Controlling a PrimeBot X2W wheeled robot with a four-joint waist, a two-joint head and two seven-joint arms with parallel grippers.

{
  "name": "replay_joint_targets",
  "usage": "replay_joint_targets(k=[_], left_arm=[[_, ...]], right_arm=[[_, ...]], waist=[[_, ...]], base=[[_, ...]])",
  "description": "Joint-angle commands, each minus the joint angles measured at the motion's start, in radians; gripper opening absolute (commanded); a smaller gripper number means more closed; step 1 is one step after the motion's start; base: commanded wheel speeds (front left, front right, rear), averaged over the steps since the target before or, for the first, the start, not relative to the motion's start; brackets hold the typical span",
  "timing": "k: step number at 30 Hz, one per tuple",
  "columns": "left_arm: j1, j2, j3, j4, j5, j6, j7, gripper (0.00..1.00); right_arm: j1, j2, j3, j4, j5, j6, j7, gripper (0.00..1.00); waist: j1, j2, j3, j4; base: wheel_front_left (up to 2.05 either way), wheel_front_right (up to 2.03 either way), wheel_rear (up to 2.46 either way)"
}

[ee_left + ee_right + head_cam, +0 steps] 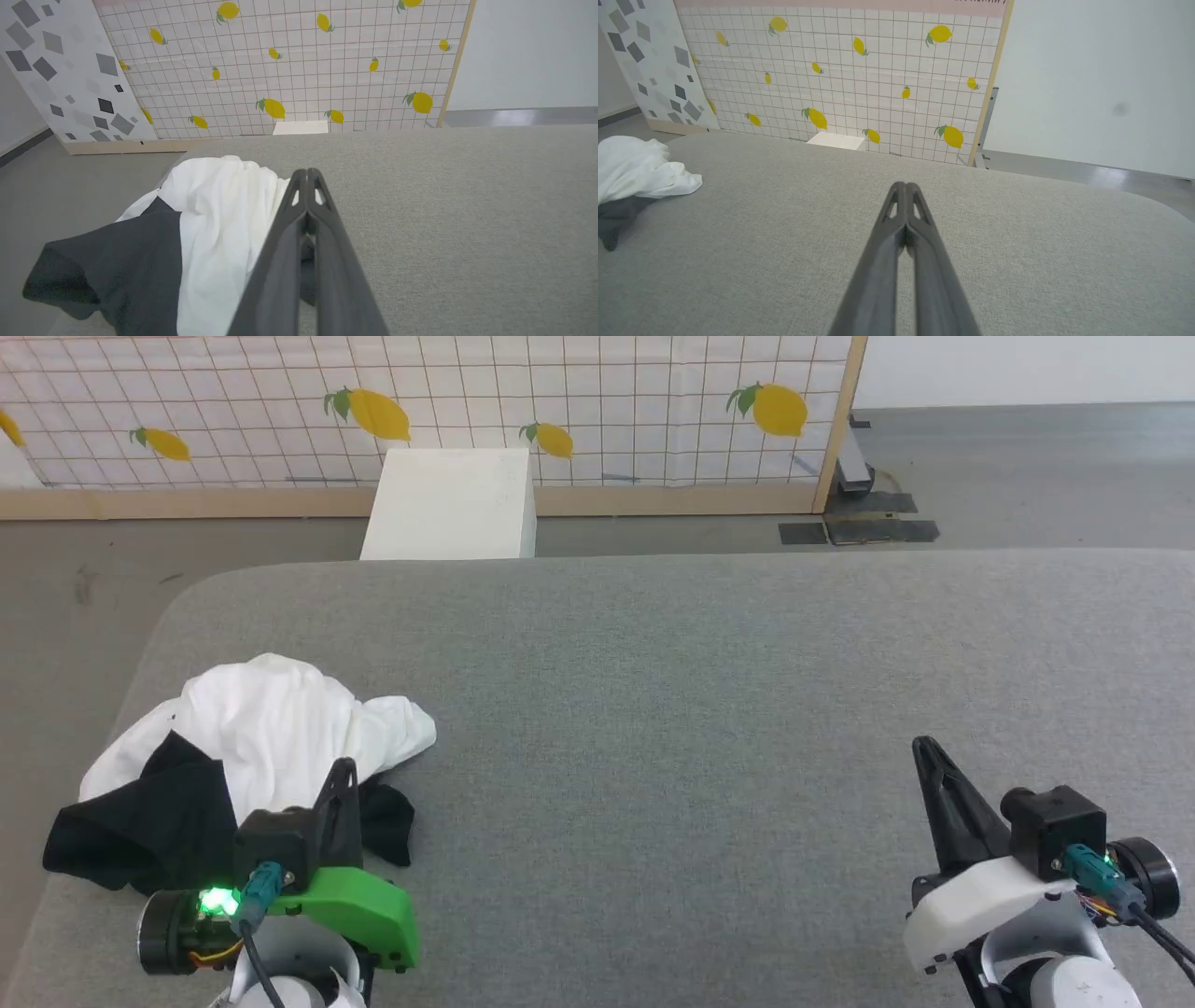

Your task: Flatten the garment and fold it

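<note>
The garment (271,728) lies crumpled in a heap at the near left of the grey table (700,709), white body on top and one black sleeve spilling toward the left edge, the other poking out at the right. My left gripper (345,767) hovers just over the heap's near right side, its fingers pressed together with nothing between them. In the left wrist view the garment (219,219) sits to the left of and behind the left gripper (307,173). My right gripper (924,745) is shut and empty at the near right, far from the cloth. The right wrist view has the garment (635,168) at its far left and the right gripper (906,185) at centre.
A white box (453,504) stands on the floor beyond the table's far edge, in front of a lemon-print tiled partition (560,401). The table's left edge runs close to the heap. Grey floor surrounds the table.
</note>
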Motion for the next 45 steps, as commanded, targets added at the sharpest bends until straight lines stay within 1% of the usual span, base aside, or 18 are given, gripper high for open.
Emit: replay_joint_targets(k=[1,2,27,36,45], left_arm=[[0.011,-0.005,0.003,-0.002,0.013,-0.001,0.001,0.00],[0.000,0.000,0.000,0.000,-0.001,0.000,0.000,1.00],[0.010,-0.001,-0.022,0.027,-0.029,0.005,-0.046,1.00],[0.020,-0.001,-0.019,0.035,-0.039,0.009,-0.065,1.00],[0.031,-0.001,-0.016,0.039,-0.049,0.014,-0.084,1.00]], right_arm=[[0.008,0.000,0.001,-0.005,-0.006,-0.001,0.000,0.00],[0.000,0.000,0.000,0.000,0.001,0.000,0.000,1.00],[0.023,0.000,-0.009,0.038,0.070,0.000,-0.047,1.00],[0.032,0.000,-0.008,0.051,0.094,0.000,-0.066,1.00],[0.041,0.000,-0.007,0.061,0.120,0.000,-0.084,1.00]], waist=[[0.0000,0.0000,0.000,0.000],[0.0000,0.0000,0.000,0.000],[0.0000,0.0000,-0.003,0.007],[0.0000,0.0000,-0.006,0.041],[0.0000,0.0000,-0.009,0.099]], base=[[0.00,0.00,0.00],[0.00,0.00,0.00],[0.00,0.00,0.00],[0.00,0.00,0.00],[0.00,0.00,0.00]])
